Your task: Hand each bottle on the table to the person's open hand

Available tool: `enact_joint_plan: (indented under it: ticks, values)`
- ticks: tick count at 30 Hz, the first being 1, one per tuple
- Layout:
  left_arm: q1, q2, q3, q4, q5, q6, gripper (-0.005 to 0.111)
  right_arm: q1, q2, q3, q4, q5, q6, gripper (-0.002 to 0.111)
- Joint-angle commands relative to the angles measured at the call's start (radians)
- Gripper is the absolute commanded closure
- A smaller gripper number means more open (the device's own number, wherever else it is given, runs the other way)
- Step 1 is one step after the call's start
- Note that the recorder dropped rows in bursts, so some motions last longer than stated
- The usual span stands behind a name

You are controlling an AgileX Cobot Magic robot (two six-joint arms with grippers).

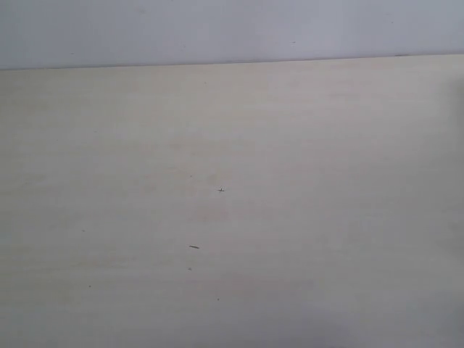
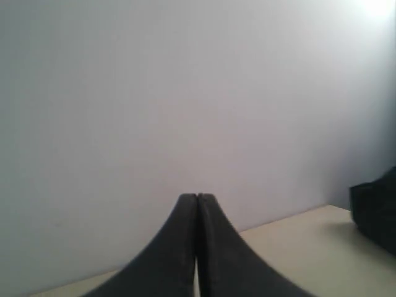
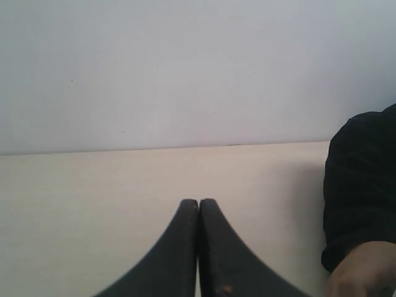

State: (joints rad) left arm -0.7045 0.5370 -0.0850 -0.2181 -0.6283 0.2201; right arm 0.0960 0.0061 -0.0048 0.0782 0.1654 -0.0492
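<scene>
The pale wood-grain counter (image 1: 290,145) fills the exterior view, running back to a plain light wall (image 1: 217,29). A few small dark specks (image 1: 193,246) mark its middle. The left fingers (image 2: 197,198) are pressed together with nothing between them, pointing toward the wall above the counter's far edge. A dark shape (image 2: 377,216) near that edge is too blurred to name. The right fingers (image 3: 198,202) are also pressed together and empty, low over the counter. Beside them a black sleeve (image 3: 362,185) rests at the counter, and the person's hand (image 3: 362,275) shows only as bare skin below the cuff.
</scene>
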Motion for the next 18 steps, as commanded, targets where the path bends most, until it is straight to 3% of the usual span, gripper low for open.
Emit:
enact_joint_plan:
  ticks: [1, 4, 6, 18]
  values:
    - [0.259, -0.002, 0.005, -0.004, 0.002, 0.005, 0.107, -0.003, -0.006, 0.005, 0.001, -0.011, -0.001, 0.108]
    - [0.428, -0.002, 0.005, -0.004, 0.002, 0.005, 0.107, -0.003, -0.006, 0.005, 0.001, -0.011, -0.001, 0.108]
    - [0.485, -0.002, 0.005, -0.004, 0.002, 0.005, 0.107, -0.003, -0.006, 0.005, -0.003, -0.011, -0.001, 0.108]
    - [0.508, -0.051, 0.021, -0.004, 0.004, 0.007, 0.107, -0.003, -0.006, 0.005, -0.002, -0.009, -0.001, 0.108]
